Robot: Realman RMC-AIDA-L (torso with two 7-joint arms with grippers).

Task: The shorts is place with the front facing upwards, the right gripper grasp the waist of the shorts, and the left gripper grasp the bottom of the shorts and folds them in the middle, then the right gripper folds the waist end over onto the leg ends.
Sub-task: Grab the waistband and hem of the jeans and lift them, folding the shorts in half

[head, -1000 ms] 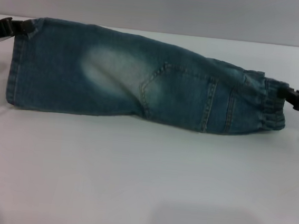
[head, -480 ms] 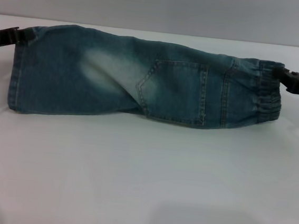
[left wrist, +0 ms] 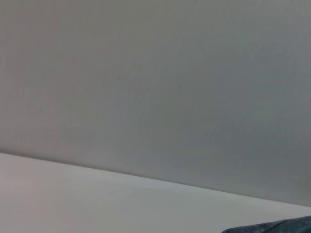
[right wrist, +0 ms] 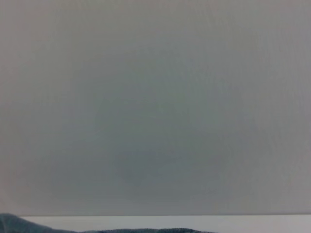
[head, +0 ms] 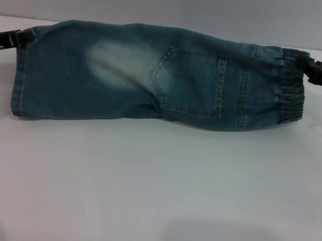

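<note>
1. At the far left, your left gripper (head: pixel 21 39) is pinching the upper corner of the leg end of the shorts (head: pixel 154 77); only its dark fingers show at the hem.
2. The denim shorts hang across the middle of the scene, stretched between both grippers, lifted along the far edge. The lower edge appears to rest on the white table (head: pixel 154 188). A back pocket faces you, so the lengthwise fold looks to be in progress.
3. At the far right, your right gripper (head: pixel 309 69) is clamped on the top of the elastic waistband.
4. To do this step well, carry both grippers at the same height and pace, keeping the cloth taut so the halves meet edge to edge. Then lower the held edge onto the far one before letting go.
5. Nothing else lies on the table near the shorts, and nothing blocks either arm. A grey wall stands behind. Each wrist view shows only wall, table edge and a sliver of denim.
</note>
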